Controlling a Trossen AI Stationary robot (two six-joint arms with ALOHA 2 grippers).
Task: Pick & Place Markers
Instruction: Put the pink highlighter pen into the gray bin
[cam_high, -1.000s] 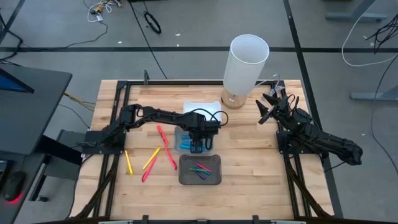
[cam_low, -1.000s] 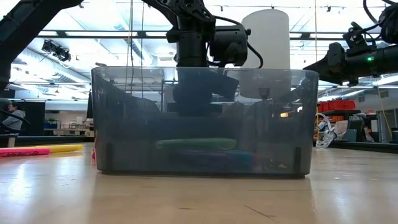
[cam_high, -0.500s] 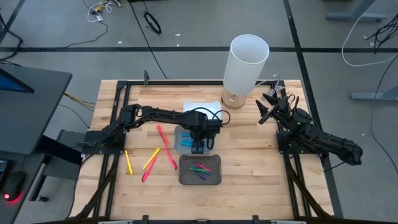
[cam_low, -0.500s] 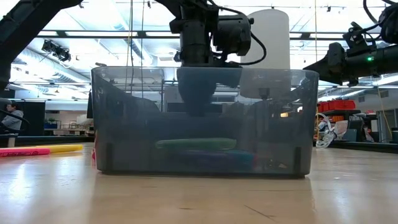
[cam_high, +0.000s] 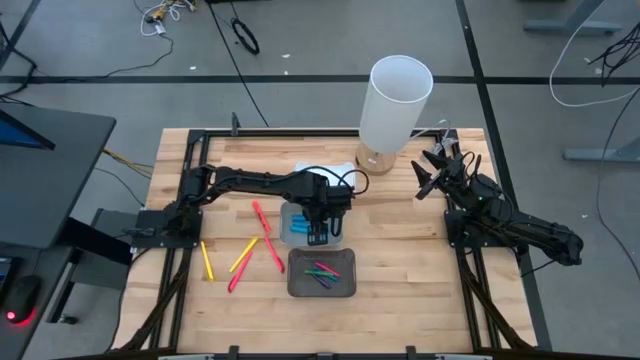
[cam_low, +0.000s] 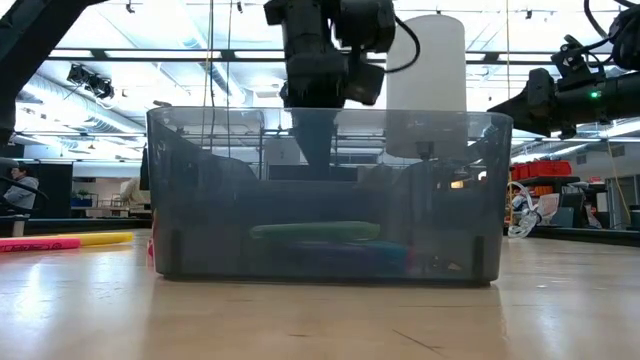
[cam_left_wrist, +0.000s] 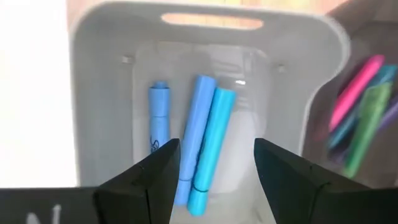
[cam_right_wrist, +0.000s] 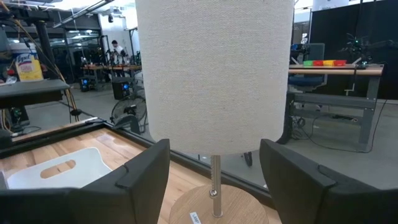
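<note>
While three blue markers (cam_left_wrist: 200, 140) lie in the light grey tray (cam_left_wrist: 99, 81) and five on the table (cam_high: 400, 270), the left gripper (cam_left_wrist: 214, 171) hangs open, empty, above them.

Bright even overhead light, soft shadows, left wrist view blurred at edges

Left gripper (cam_high: 318, 236) above light tray (cam_high: 288, 228) holding blue markers (cam_high: 297, 231); loose markers (cam_high: 262, 224) on tabletop (cam_high: 400, 250); right gripper (cam_high: 430, 172) beside lamp (cam_high: 394, 110).

overhead view, table-level view, two wrist close-ups, shared grey tray (cam_high: 322, 273)
</note>
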